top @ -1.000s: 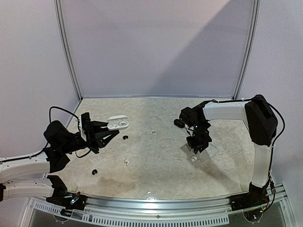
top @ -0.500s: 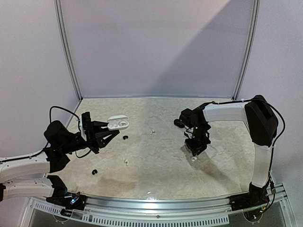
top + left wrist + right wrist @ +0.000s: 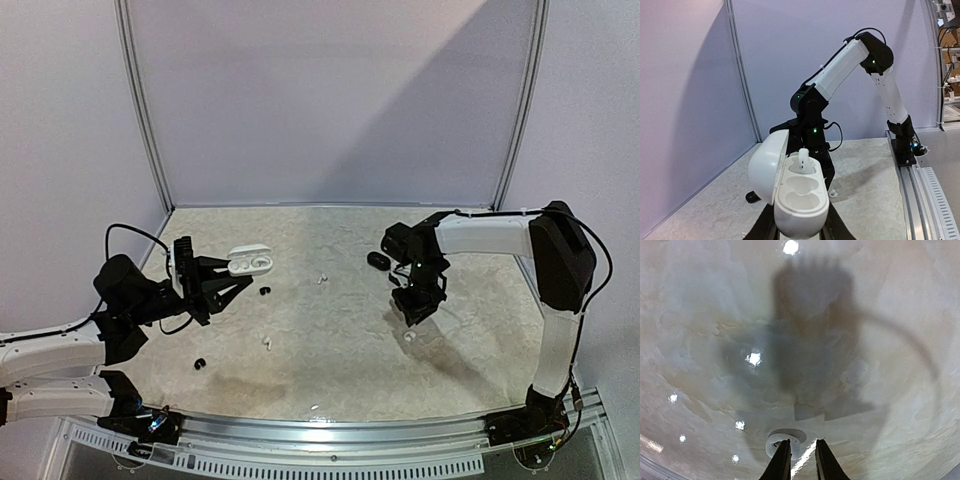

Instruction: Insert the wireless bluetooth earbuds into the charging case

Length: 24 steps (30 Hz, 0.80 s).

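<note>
My left gripper (image 3: pixel 240 272) is shut on the base of a white charging case (image 3: pixel 250 263) and holds it above the table. In the left wrist view the case (image 3: pixel 800 202) has its lid open to the left, with one white earbud (image 3: pixel 803 161) standing in the far socket and the near socket empty. My right gripper (image 3: pixel 412 312) points down just above a white earbud (image 3: pixel 409 337). In the right wrist view that earbud (image 3: pixel 779 444) lies on the table at the left fingertip, and the jaws stand a little apart, holding nothing.
A black case (image 3: pixel 378 260) lies behind the right gripper. Loose white earbuds lie at mid table (image 3: pixel 322 279) and nearer the front (image 3: pixel 267 343). Black earbuds lie by the white case (image 3: pixel 264 291) and front left (image 3: pixel 199 362). A metal rail (image 3: pixel 330 425) runs along the front edge.
The right arm has shifted slightly, its gripper still hanging over the white earbud. The left arm and its case have not moved.
</note>
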Each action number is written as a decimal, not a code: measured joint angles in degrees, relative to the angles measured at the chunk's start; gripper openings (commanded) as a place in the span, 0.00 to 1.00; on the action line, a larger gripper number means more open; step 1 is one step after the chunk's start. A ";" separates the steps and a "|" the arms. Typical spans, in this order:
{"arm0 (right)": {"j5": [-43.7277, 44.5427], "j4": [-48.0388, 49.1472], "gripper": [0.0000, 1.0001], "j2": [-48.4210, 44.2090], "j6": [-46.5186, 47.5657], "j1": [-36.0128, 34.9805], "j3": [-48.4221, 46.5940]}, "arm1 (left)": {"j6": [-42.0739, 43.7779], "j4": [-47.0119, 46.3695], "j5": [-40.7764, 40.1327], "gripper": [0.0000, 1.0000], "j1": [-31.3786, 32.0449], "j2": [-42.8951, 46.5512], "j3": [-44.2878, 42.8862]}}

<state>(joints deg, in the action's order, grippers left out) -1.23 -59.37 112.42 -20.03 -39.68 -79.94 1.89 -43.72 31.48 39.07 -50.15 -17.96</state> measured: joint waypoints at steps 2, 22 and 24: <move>-0.28 0.13 0.17 0.00 0.00 0.00 0.35 | 0.00 0.00 0.00 0.00 0.00 0.00 0.00; -2.47 2.64 0.14 -0.59 -0.81 -1.09 4.39 | 0.02 1.07 -0.24 0.00 0.00 0.00 0.00; -2.47 2.67 0.14 -0.92 -1.07 -1.14 4.81 | 0.04 1.18 -0.24 0.00 0.00 0.00 0.00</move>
<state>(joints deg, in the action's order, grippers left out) -3.70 -56.71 111.50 -21.10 -40.82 -75.13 1.93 -42.54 31.24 39.07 -50.15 -17.96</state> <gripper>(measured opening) 0.144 0.247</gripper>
